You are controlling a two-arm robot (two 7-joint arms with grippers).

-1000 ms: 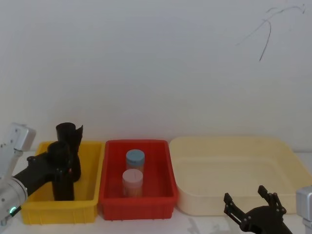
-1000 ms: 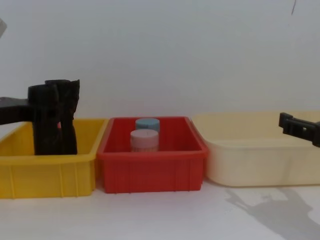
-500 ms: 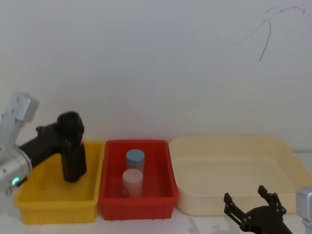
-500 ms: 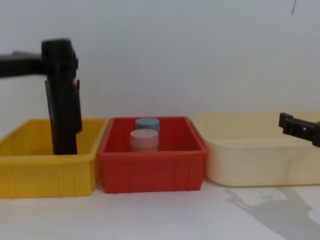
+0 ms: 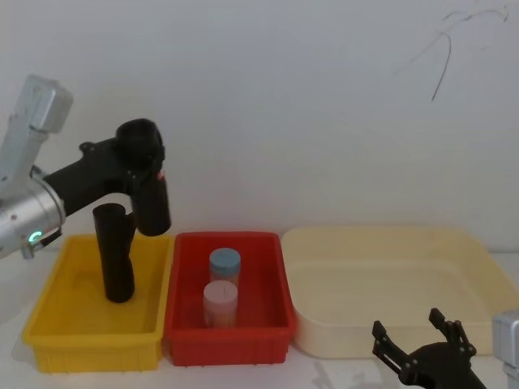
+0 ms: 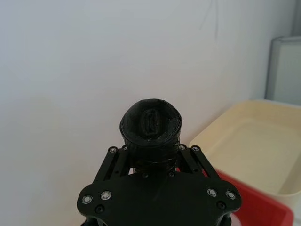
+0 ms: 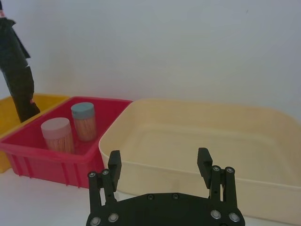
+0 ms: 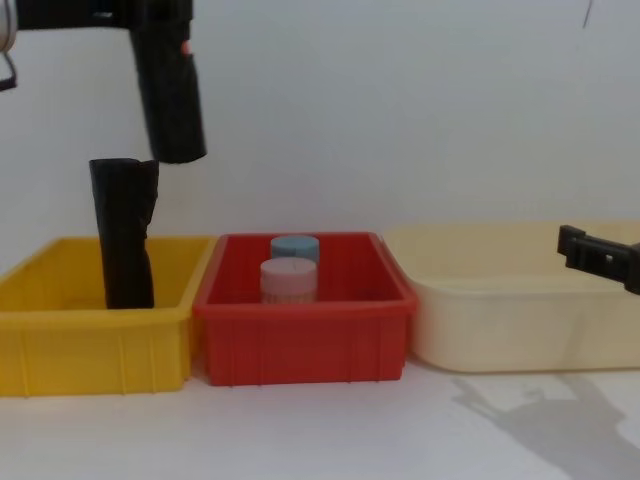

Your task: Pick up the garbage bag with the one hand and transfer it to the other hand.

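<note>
The garbage bag (image 5: 152,203), a smooth black roll with a small red-orange mark, hangs upright in the air above the right edge of the yellow bin (image 5: 93,336). My left gripper (image 5: 136,156), on the arm with the cyan-green ring light, is shut on its upper end. The chest view shows the garbage bag (image 8: 172,100) high at the upper left. In the left wrist view the roll's end (image 6: 150,123) sits between the fingers. My right gripper (image 5: 422,340) is open and empty, low at the front right, before the cream tray (image 5: 389,284).
A second black roll (image 5: 113,253) with a ragged top stands in the yellow bin. The red bin (image 5: 227,340) in the middle holds a blue-lidded jar (image 5: 225,263) and a pink-lidded jar (image 5: 220,296). A white wall is close behind.
My left gripper has lifted the garbage bag up out of the yellow bin and a little to the right. The ragged roll stays standing. The right arm has not moved.
</note>
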